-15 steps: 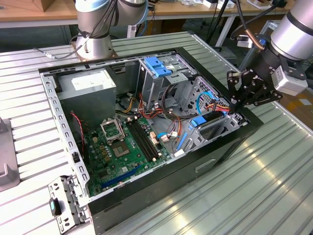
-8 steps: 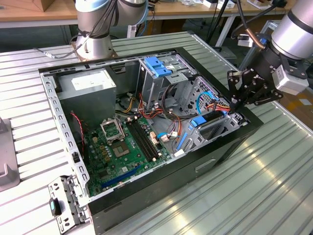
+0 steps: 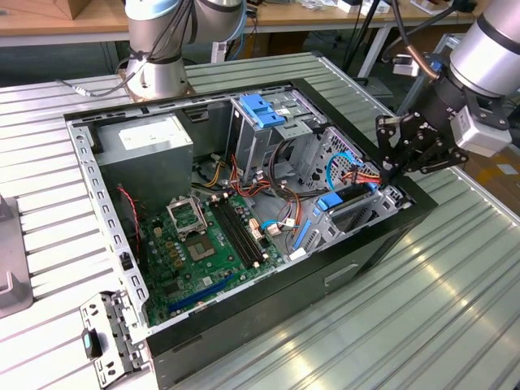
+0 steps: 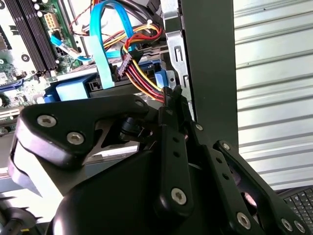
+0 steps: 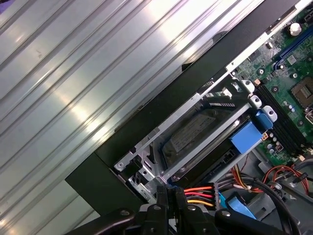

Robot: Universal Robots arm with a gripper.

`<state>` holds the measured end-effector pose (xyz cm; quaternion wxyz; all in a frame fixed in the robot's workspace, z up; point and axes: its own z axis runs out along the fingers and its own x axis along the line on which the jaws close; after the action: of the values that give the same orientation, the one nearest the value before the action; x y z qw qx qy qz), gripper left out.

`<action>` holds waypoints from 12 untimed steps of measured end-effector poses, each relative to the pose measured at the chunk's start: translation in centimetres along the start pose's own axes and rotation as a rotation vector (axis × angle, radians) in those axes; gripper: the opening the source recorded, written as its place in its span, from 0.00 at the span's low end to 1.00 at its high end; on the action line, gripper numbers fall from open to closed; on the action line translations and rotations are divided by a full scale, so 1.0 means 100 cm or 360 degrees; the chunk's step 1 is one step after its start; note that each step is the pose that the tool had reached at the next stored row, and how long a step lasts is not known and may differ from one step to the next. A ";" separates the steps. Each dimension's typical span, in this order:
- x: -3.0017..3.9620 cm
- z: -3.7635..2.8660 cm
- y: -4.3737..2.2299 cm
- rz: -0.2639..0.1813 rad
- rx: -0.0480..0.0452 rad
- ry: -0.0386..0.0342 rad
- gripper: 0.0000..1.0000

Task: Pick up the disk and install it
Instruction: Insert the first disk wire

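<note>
One open computer case lies on ribbed metal counter, holding motherboard, grey power supply, drive cage. Disk sits in metal bay at case's front corner, blue carrier tab showing. Pincer pinched together at cable connector beside disk; grip on it unclear.

Open black computer case lying on ribbed metal surface; blue-framed dark disk inside, at exterior view's right end, gripper just above.
</note>
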<state>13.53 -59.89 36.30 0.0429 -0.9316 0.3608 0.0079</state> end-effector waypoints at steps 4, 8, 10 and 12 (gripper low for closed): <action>-0.0091 0.0000 0.0063 0.0001 0.0001 -0.0001 0.17; -0.0140 0.0000 0.0107 0.0014 0.0001 0.0000 0.17; -0.0155 0.0001 0.0121 0.0042 0.0003 0.0002 0.17; -0.0157 0.0003 0.0123 0.0081 0.0004 0.0005 0.17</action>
<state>11.54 -59.73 36.25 0.0434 -0.9221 0.3845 0.0069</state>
